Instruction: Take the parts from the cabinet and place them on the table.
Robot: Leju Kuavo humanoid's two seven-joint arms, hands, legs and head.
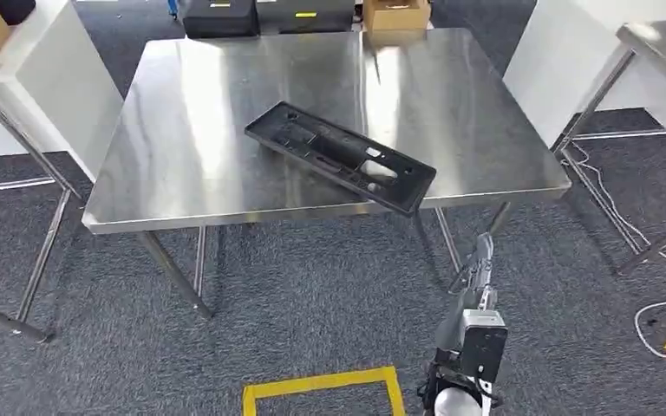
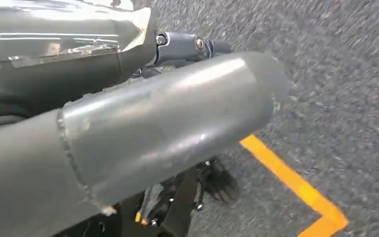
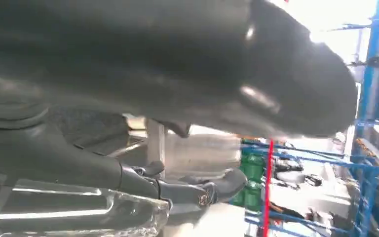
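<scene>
The black part (image 1: 340,157) is seen lying flat on the worktop (image 1: 191,130), ahead of the lowered right robot hand (image 1: 480,260), whose fingers are held loosely apart with nothing gripped, so a clean withdrawal is advised.

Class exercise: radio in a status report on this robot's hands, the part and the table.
Right hand below the table edge, holding nothing. Left hand low over carpet, state unclear. Black part lies flat on the steel table, one end at the near edge. Nothing in the way.
</scene>
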